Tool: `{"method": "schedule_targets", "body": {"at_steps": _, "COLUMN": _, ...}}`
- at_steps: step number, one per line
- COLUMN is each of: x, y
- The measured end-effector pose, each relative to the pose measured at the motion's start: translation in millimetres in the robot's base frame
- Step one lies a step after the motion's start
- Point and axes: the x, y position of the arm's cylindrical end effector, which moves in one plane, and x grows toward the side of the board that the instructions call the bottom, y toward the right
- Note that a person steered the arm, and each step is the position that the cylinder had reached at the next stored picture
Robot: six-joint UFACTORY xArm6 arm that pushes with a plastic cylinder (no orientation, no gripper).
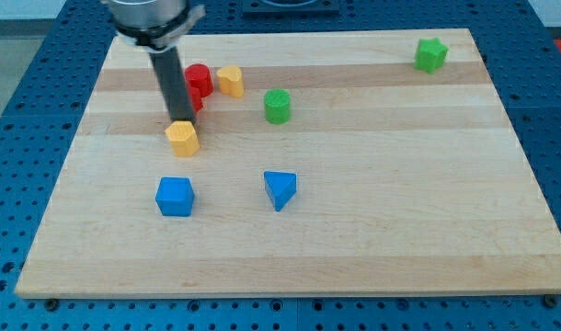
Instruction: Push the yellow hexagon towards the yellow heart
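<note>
On a pale wooden tabletop (372, 230), the arm's dark rod comes down from the view's top left, and my tip (180, 121) meets the top edge of the yellow hexagon (183, 138). The tool is a plain rod with nothing to open or close, and it has hold of nothing; it only touches the hexagon on its far side. The yellow heart (230, 81) lies up and to the right of the yellow hexagon, apart from it. A red cylinder sits above the hexagon and just left of the heart; another red block, partly hidden behind the rod, is just below it. A green block (277, 106) stands to the hexagon's upper right, past the heart. A blue cube (175, 196) lies just below the hexagon, and a blue triangular block (280, 189) lies to its lower right. A second green block (430, 55) sits far off to the hexagon's upper right, near the tabletop's top right corner.
</note>
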Motion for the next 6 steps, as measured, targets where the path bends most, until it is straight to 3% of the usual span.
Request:
{"method": "schedule_targets", "body": {"at_steps": 1, "x": 0.0, "y": -29.1}}
{"method": "schedule_targets", "body": {"at_steps": 3, "x": 14.1, "y": -24.7}}
{"method": "schedule_targets", "body": {"at_steps": 6, "x": 27.5, "y": 60.3}}
